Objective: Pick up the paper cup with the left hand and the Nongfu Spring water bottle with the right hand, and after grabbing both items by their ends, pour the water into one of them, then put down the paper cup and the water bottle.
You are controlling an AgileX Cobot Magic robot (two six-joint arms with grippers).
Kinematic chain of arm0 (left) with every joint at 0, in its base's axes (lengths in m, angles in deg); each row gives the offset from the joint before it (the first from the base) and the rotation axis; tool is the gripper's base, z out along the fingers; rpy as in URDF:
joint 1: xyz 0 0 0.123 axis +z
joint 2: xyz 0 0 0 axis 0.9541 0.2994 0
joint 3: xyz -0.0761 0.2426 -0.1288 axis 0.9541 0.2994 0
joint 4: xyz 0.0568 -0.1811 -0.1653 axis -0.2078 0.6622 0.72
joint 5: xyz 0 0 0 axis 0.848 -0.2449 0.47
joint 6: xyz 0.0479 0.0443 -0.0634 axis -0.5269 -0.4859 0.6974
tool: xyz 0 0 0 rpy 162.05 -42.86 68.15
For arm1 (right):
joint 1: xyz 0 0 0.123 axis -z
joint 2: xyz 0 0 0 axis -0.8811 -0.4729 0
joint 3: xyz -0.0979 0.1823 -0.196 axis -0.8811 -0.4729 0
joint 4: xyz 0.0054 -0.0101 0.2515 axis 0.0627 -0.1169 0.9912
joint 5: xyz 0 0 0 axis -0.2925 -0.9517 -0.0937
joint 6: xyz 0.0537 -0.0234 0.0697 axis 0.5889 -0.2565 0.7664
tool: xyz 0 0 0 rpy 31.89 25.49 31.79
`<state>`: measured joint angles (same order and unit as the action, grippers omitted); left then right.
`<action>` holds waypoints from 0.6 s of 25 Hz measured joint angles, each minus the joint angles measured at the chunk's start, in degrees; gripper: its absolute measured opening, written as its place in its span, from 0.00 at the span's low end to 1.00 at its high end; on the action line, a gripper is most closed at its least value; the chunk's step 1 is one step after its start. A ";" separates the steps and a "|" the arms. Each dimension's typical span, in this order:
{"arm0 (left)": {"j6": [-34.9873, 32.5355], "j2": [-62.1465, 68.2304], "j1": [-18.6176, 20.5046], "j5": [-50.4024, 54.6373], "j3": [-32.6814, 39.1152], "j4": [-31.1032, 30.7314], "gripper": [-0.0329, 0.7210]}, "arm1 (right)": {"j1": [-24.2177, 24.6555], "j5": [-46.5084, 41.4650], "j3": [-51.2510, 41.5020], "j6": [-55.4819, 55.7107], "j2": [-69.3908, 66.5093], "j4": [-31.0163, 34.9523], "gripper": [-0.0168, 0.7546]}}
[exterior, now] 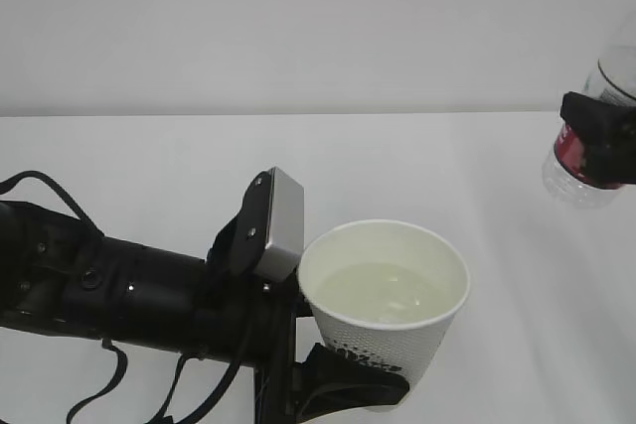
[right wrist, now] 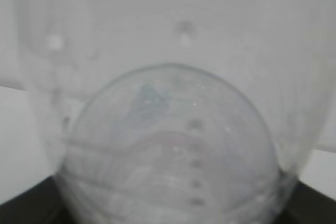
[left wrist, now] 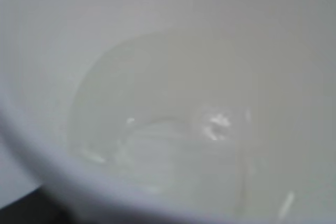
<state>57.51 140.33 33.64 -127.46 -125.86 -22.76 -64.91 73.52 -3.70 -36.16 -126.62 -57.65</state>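
The white paper cup [exterior: 386,330] stands upright at the lower middle of the exterior view, held above the table. Clear water [exterior: 383,290] pools inside it. My left gripper [exterior: 370,386] is shut on the cup's lower part, its black finger wrapped round the printed side. The left wrist view is filled by the cup's cream inside [left wrist: 157,51] and the water [left wrist: 173,135]. At the right edge my right gripper [exterior: 599,134] is shut on the Nongfu Spring water bottle [exterior: 576,181], which hangs tilted in the air, red label showing. The bottle's clear wall [right wrist: 168,145] fills the right wrist view.
The white table [exterior: 298,166] runs back to a plain white wall. My left arm [exterior: 119,290], with its cables and grey plate [exterior: 281,225], lies across the lower left. The bottle is well to the right of the cup and higher.
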 joint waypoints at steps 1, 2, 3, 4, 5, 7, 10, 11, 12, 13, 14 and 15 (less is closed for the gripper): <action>0.00 0.00 0.00 0.00 0.00 0.00 0.71 | 0.00 0.00 -0.64 -0.95 0.00 1.36 0.65; 0.00 0.00 0.00 0.00 0.00 0.00 0.71 | 0.00 0.08 -1.20 -1.71 0.00 2.78 0.65; 0.00 0.00 0.00 0.00 0.00 0.00 0.71 | 0.00 0.35 -1.59 -2.41 0.00 3.88 0.65; 0.00 0.00 0.00 0.00 0.00 0.00 0.71 | 0.00 0.75 -2.10 -2.88 0.00 4.67 0.65; 0.00 0.00 0.00 0.00 0.00 0.00 0.71 | 0.00 1.21 -2.73 -3.38 0.00 5.52 0.65; 0.00 0.00 0.00 0.00 0.00 0.00 0.71 | 0.00 2.00 -3.55 -4.87 0.00 7.77 0.65; 0.00 0.00 0.00 0.00 0.00 0.00 0.71 | 0.00 2.14 -4.31 -7.01 0.00 11.03 0.65; 0.00 0.00 0.00 0.00 0.00 0.00 0.71 | 0.00 2.14 -4.56 -7.25 0.00 11.43 0.65; 0.00 0.00 0.00 0.00 0.00 0.00 0.71 | 0.00 2.14 -4.57 -7.53 0.00 11.67 0.65; 0.00 0.00 0.00 0.00 0.00 0.00 0.71 | 0.00 2.14 -4.67 -7.78 0.00 11.77 0.65; 0.00 0.00 0.00 0.00 0.00 0.00 0.71 | 0.00 2.14 -4.67 -7.88 0.00 11.77 0.65; 0.00 0.00 0.00 0.00 0.00 0.00 0.71 | 0.00 2.23 -4.67 -7.91 0.00 11.77 0.65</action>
<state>57.51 140.33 33.64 -127.46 -125.86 -22.76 -64.91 75.75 -8.37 -44.07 -126.62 -45.88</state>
